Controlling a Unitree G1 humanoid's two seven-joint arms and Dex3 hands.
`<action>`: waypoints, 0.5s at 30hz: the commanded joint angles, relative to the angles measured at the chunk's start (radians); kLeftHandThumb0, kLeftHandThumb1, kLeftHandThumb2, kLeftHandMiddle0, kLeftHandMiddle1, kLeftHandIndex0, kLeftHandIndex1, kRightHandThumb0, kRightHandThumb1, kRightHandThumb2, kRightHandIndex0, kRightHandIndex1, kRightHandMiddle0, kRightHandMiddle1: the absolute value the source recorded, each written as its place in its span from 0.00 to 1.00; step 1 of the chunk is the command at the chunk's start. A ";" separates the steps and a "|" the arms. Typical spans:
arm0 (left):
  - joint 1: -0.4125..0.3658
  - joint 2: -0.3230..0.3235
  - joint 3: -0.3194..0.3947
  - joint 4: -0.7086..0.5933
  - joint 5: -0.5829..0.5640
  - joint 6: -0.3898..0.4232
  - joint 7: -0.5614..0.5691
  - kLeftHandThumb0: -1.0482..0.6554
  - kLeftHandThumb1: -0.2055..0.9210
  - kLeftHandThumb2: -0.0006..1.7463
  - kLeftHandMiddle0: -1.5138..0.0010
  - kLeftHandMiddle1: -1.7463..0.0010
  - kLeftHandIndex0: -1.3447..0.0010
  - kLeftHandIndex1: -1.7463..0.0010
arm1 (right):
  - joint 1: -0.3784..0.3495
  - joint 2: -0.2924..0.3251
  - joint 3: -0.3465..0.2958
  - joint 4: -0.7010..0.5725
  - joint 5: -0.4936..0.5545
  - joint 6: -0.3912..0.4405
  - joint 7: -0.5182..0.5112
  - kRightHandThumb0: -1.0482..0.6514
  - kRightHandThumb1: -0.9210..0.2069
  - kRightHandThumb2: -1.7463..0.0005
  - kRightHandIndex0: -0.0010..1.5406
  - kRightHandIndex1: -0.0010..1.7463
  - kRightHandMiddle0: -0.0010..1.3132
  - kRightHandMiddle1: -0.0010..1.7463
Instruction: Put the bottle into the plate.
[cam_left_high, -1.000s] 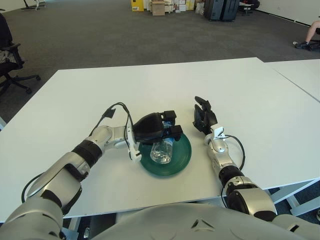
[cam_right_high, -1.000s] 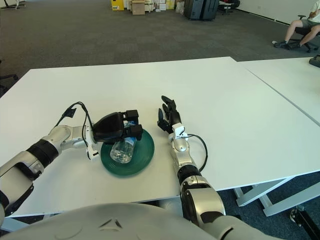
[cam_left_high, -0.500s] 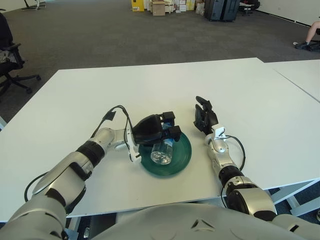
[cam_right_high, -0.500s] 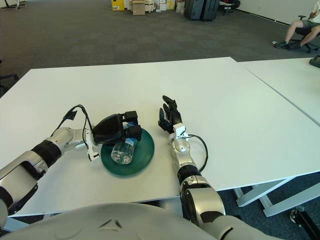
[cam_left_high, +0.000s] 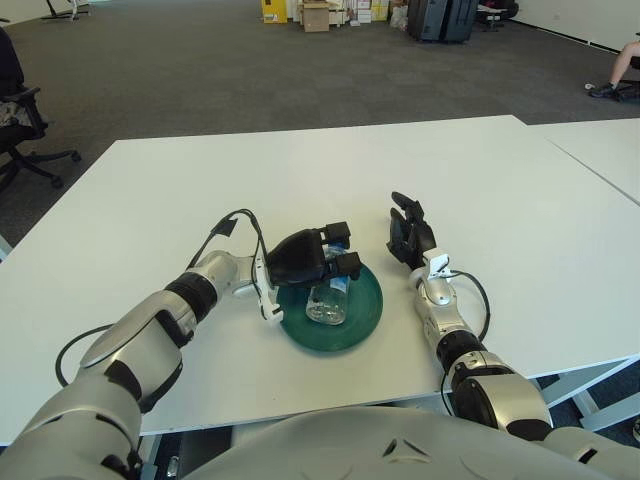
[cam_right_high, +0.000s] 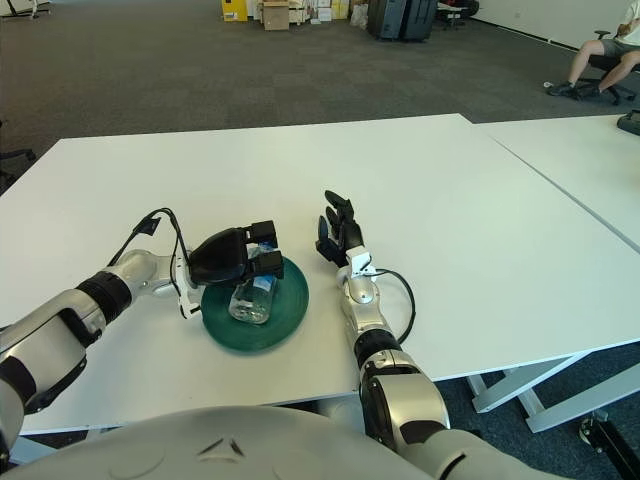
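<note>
A clear plastic bottle (cam_left_high: 326, 302) with a blue label rests tilted in the green plate (cam_left_high: 368, 312), its base on the plate's floor. My left hand (cam_left_high: 332, 254) reaches in from the left over the plate's rear left part, its dark fingers curled around the bottle's upper end. The hand hides the bottle's neck. My right hand (cam_left_high: 407, 236) lies on the white table (cam_left_high: 300, 170) just right of the plate, fingers spread, holding nothing. The same scene shows in the right eye view, with the bottle (cam_right_high: 252, 298) under the left hand (cam_right_high: 252, 254).
A black cable (cam_left_high: 226, 222) loops off my left wrist above the table. A second white table (cam_left_high: 600, 150) stands to the right across a narrow gap. An office chair (cam_left_high: 20, 120) stands on the floor at far left. The table's front edge is close below the plate.
My left hand has stayed in nearly the same place over the plate. The bottle under it has tipped more upright. The right hand has not moved.
</note>
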 joint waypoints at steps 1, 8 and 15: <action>-0.038 0.001 -0.016 0.017 -0.001 0.002 0.033 0.42 0.99 0.31 0.82 0.09 0.86 0.00 | 0.054 -0.003 -0.006 0.054 0.012 -0.010 0.024 0.24 0.00 0.55 0.17 0.00 0.00 0.38; -0.051 -0.002 -0.030 0.037 -0.011 -0.010 0.056 0.27 1.00 0.35 0.84 0.14 0.94 0.13 | 0.051 -0.007 -0.011 0.061 0.020 -0.010 0.046 0.24 0.00 0.55 0.17 0.00 0.00 0.38; -0.060 -0.003 -0.036 0.054 -0.022 -0.026 0.066 0.19 1.00 0.37 0.84 0.14 0.97 0.18 | 0.048 -0.010 -0.012 0.068 0.017 -0.004 0.048 0.24 0.00 0.54 0.16 0.00 0.00 0.37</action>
